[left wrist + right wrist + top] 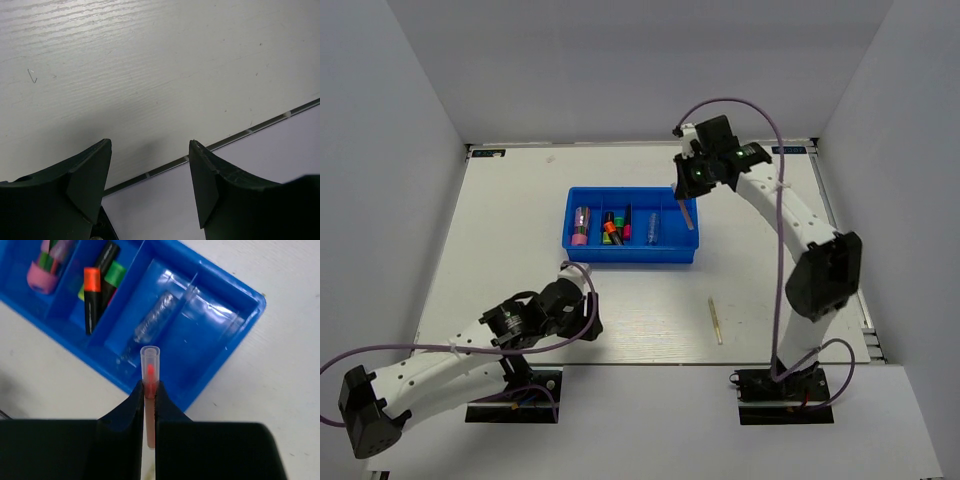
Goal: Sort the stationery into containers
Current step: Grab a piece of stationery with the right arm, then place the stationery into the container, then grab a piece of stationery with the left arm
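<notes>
The worktop [510, 250] is white with a faint wood grain (plainest in the left wrist view) and is boxed in by plain pale walls [620, 70] at 9, 12 and 3 o'clock.

On its far half, toward 12 o'clock, sits the blue tray [630, 259], long side running 9 to 3, with four compartments side by side. In the 9 o'clock compartment a pink tube [581, 226] lies along the 12-to-6 line, pink end toward 6. Next to it are the markers [616, 225], also lying 12 to 6, with their orange and green caps at the 12 o'clock end and pink cap at the 6 o'clock end. The third compartment holds a clear pen [652, 229] on the same axis.

The right gripper [149, 390] is clamped on a capped stick [149, 365], a thin one with a clear cap and a red tip inside. In the top view it hangs over the tray's 3 o'clock end, lower end slanting toward 5 o'clock.

A pale stick [716, 320] lies loose on the worktop at about 4 o'clock from the tray and well apart from it, its axis nearly 12 to 6.

The left gripper [150, 150] is parted wide with nothing between its fingers (only bare worktop beyond them), near the worktop's 7 o'clock side.
</notes>
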### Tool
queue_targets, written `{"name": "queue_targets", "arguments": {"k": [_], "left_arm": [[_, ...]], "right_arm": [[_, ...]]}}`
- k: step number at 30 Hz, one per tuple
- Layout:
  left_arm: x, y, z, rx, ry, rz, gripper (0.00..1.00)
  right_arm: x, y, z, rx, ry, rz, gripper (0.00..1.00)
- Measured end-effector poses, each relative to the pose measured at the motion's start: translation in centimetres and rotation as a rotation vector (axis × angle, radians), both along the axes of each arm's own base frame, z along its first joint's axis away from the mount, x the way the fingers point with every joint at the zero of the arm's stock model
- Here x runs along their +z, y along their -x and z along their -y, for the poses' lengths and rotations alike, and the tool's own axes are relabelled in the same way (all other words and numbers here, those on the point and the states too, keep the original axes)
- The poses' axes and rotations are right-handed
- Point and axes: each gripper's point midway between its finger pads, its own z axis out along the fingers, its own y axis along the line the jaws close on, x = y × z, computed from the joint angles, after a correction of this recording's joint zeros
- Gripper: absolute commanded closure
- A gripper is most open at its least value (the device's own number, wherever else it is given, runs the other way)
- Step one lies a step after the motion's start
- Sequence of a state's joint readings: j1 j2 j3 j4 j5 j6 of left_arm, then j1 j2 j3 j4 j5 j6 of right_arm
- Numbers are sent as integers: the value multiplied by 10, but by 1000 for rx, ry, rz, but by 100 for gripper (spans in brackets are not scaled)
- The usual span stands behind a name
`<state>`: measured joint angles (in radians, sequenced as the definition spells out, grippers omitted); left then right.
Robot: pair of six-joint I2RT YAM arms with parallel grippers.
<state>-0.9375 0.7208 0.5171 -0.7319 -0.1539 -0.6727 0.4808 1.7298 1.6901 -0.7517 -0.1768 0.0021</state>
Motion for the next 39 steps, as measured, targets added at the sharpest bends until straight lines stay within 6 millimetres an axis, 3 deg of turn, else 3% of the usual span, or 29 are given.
{"name": "queue_targets", "arguments": {"k": [2,5,10,12,17,22,25,26,28,30,33,36,37,38,39], "left_arm": [[-2,0,2,-3,-3,-6,26],[-4,1,6,-12,-14,-12,26],[-4,0,15,-29,-17,-2,26],[-4,0,19,-35,-20,0,26],[-4,-2,26,-44,-27,1,26],[0,-12,45,-56,-38,1,29],[10,-20,67,-80,-48,12,43],[13,-22,76,-89,-47,17,51],[21,-27,95,-110,-37,36,73],[30,-31,116,-132,-18,58,90],[39,-36,147,-160,2,80,92],[43,-44,184,-159,9,90,77],[44,-48,196,-147,6,92,60],[43,-52,208,-139,-1,92,53],[44,-57,222,-121,-1,96,48]], "right_arm": [[-11,-21,-13,-53,-21,-41,100],[-44,-44,-21,-144,-1,-124,100],[-91,-63,-20,-252,66,-188,100],[-96,-66,-16,-274,87,-184,97],[-94,-69,-11,-287,106,-161,61],[-96,-64,-12,-277,102,-178,55],[-93,-61,-14,-261,91,-183,76],[-91,-60,-14,-253,88,-180,94],[-83,-54,-11,-233,88,-169,100],[-71,-41,0,-216,108,-142,100],[-46,-23,31,-213,164,-10,100],[-33,12,84,-245,256,105,100],[-31,23,102,-264,283,122,100],[-31,31,115,-283,306,128,95],[-34,36,128,-308,324,130,80]]}}
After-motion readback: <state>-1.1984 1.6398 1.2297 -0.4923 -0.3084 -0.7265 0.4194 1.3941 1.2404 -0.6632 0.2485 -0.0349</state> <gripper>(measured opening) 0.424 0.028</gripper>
